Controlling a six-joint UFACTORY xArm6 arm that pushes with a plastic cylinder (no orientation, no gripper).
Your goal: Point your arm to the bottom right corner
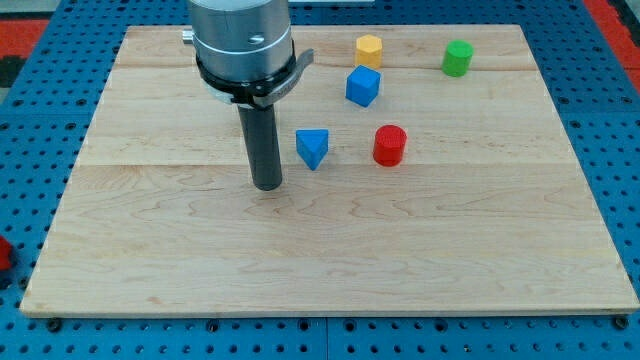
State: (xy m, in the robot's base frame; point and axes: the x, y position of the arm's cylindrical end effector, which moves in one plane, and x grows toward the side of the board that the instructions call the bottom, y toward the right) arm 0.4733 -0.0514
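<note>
- Five blocks in total on our wooden tabletop (330, 260), and all of them sit in the upper half of the view, so the whole near strip along the view's bottom is just bare wood.
- Bottom right corner of the tabletop (618, 300), the spot the task names, is way off from us, far toward the view's right and bottom.
- Our end effector is just a straight dark rod, so it has no jaws to open or close and it isn't gripping anything. My tip (267, 186) sits on the wood a bit left of centre.
- Closest block to it is the blue triangular block (312, 148), just to the view's right of the rod and slightly higher up, with a small gap, not touching.
- Red block (389, 145), kinda cylinder-ish, is further right at about the same height, near the blue one but apart.
- Going farther back, the blue cube (363, 86) is above and between those two.
- Yellow block (369, 50) sits just beyond the cube, close to it.
- Green block (457, 58) is out on the view's right near the far edge, well apart from our rod.
</note>
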